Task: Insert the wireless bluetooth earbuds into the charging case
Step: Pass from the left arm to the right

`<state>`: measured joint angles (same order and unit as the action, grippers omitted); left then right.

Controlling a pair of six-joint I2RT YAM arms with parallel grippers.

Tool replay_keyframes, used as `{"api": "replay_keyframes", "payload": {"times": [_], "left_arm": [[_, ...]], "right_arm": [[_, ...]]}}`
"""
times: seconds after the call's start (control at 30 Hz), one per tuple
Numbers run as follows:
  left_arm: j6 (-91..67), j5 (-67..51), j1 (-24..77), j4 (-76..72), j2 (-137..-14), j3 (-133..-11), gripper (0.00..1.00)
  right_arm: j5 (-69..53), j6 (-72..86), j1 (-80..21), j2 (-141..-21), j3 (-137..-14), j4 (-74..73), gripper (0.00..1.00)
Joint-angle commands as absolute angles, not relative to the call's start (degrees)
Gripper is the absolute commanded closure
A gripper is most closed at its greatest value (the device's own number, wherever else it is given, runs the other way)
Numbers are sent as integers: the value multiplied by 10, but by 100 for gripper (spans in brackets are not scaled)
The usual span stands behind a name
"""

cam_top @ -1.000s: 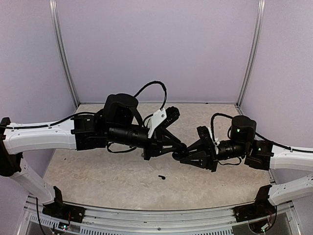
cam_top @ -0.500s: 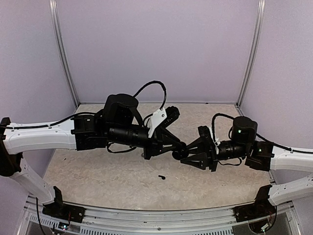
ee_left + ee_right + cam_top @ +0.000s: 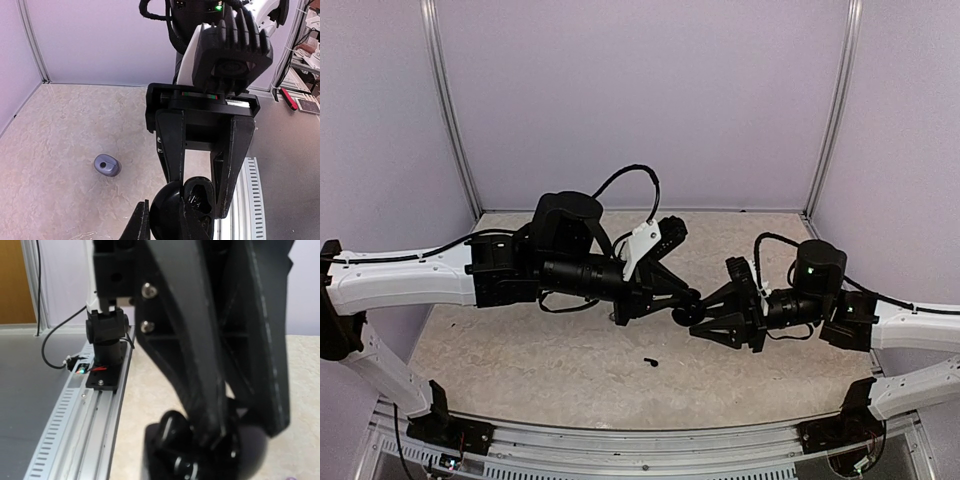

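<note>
1. The step in hand looks like handing the right arm the case (image 3: pixel 167 212), which hangs in mid-air over the middle of the surface (image 3: pixel 520 350), where the two arms meet.
2. The left jaws are pinched on the case. It sits at the bottom edge of the left wrist view, where both tips of that arm's fingers (image 3: pixel 140 223) show at it.
3. The right jaws are spread, with the right arm's fingers (image 3: pixel 170 150) standing either side of the case's open hollow. I cannot tell whether they touch the case or whether an earbud already sits inside.
4. At least two earbuds are not yet in.
   - A black earbud (image 3: pixel 650 361) lies on the surface just nearer than the meeting jaws.
   - A grey earbud (image 3: pixel 107 165) lies on the surface on the far side of the case, well apart from it.
5. My judgement of the next move: the right arm closes its jaws on the case and takes it over, while the left arm lets it go. The left arm must hold the case level and steady only until the right jaws have it.
6. What each view shows:
   - The top view shows both arms and the black earbud, but the arms hide the case's hollow and I cannot pick out the grey earbud there.
   - The left wrist view shows the hollow, the spread fingers and the grey earbud, but not the black one.
   - The right wrist view is mostly filled by the left arm's fingers up close, with the base rail (image 3: pixel 75 405) to the left and no earbud.
</note>
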<state>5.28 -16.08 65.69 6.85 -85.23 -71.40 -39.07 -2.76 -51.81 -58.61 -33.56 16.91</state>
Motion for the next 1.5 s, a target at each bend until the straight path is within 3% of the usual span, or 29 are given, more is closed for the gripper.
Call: {"api": "replay_keyframes", "payload": {"times": [0.0, 0.47, 0.63, 0.8, 1.3, 1.47], "left_arm": [[54, -157, 659, 42, -835, -706, 94], [57, -151, 660, 34, -830, -698, 93], [53, -143, 660, 34, -829, -696, 77], [44, -136, 658, 36, -826, -700, 68], [7, -171, 619, -36, -760, -627, 46], [58, -151, 609, 56, -755, -611, 47]], "right_arm": [[-412, -2, -510, -592, -325, 201, 67], [-432, 35, -494, -600, -319, 229, 88], [-430, 30, -495, -600, -319, 225, 93], [-422, 17, -494, -601, -319, 216, 97], [-400, 40, -466, -582, -277, 244, 100], [-391, 62, -433, -551, -255, 240, 100]]}}
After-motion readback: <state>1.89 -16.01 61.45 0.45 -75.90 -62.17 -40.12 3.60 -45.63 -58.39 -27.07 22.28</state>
